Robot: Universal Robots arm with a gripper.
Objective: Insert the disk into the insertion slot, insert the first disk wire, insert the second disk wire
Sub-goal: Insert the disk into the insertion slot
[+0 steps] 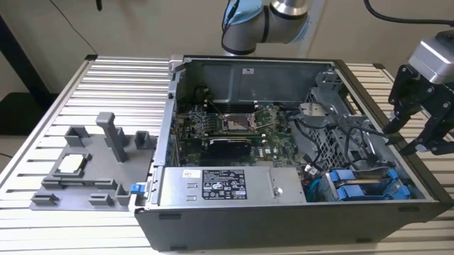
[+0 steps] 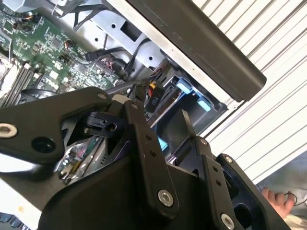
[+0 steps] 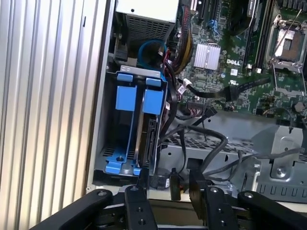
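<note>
Silver-grey metal disk in bright blue carrier frame (image 3: 153,103) sits in the grey sheet-metal insertion slot with blue rails (image 3: 120,165). Black end effector (image 1: 398,141) has its jaws apart and empty. It hovers over the dark grey computer case (image 1: 284,223) edge, near black wires (image 3: 211,139).

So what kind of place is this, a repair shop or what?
Probably a robotics lab bench rather than a repair shop: a robot arm rises behind an open PC case, which sits on a slatted metal table beside a grey jig plate.

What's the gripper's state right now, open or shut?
Open: the gripper shows its fingers spread apart in the first wrist view.
</note>
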